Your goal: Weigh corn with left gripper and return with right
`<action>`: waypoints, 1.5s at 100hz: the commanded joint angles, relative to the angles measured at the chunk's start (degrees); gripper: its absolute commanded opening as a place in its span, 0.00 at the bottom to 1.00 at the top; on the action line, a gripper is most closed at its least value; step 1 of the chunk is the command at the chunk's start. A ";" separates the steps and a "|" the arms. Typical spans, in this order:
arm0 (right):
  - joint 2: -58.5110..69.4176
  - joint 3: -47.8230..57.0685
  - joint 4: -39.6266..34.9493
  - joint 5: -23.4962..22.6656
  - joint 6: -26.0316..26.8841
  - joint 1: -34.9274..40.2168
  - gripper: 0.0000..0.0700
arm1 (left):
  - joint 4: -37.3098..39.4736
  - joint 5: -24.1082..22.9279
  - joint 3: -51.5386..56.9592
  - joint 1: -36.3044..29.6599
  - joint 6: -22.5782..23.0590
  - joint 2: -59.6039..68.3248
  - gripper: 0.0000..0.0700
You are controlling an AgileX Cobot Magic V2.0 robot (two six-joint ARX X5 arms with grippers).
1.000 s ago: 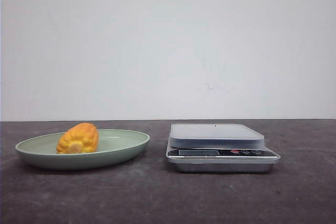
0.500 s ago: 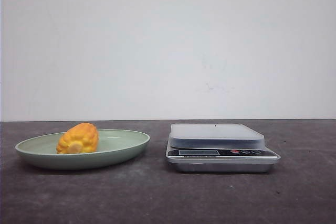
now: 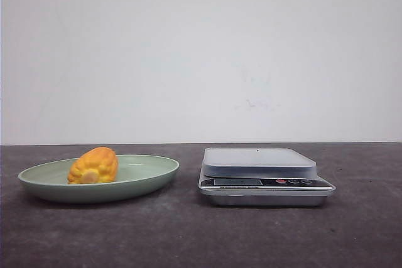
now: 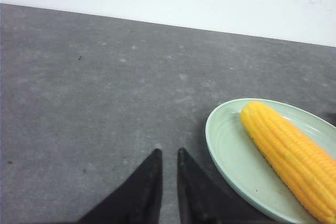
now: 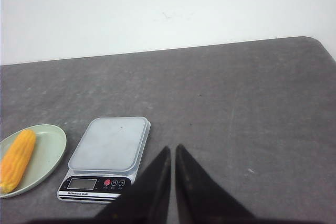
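Corn (image 3: 93, 166) on green plate (image 3: 147, 179)

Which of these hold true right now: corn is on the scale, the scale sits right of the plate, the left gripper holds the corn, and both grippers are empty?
1. The yellow-orange corn cob lies on the silver digital kitchen scale. False: it lies in the pale green shallow plate.
2. The scale stands to the right of the plate. True.
3. The left gripper holds the corn. False: it is beside the plate, apart from the corn.
4. The right gripper grips nothing. True.
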 commanded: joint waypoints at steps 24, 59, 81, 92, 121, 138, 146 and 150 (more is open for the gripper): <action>-1.53 -4.81 11.39 4.04 -6.75 -4.07 0.01 | -0.37 0.04 -0.85 0.09 0.68 -0.07 0.00; -10.95 -38.47 43.69 0.74 -8.63 -14.14 0.01 | -0.39 0.04 -0.85 0.09 0.68 -0.07 0.00; -10.97 -48.98 47.93 -1.29 -8.85 -15.63 0.01 | -0.39 0.04 -0.85 0.09 0.68 -0.07 0.00; -10.97 -52.52 48.65 -1.29 -9.07 -15.61 0.01 | -0.39 0.04 -0.85 0.09 0.68 -0.07 0.00; -10.97 -56.24 49.24 -1.68 -10.73 -15.56 0.01 | -0.39 0.04 -0.85 0.09 0.68 -0.07 0.00; -10.97 -56.24 49.70 -1.51 -12.44 -15.58 0.01 | -0.39 0.04 -0.85 0.09 0.68 -0.07 0.00; -10.97 -56.24 50.27 -1.51 -12.44 -15.58 0.01 | -0.39 0.04 -0.85 0.09 0.68 -0.07 0.00; -10.97 -56.24 50.36 -1.51 -12.44 -15.58 0.01 | -0.39 0.04 -0.85 0.09 0.68 -0.07 0.00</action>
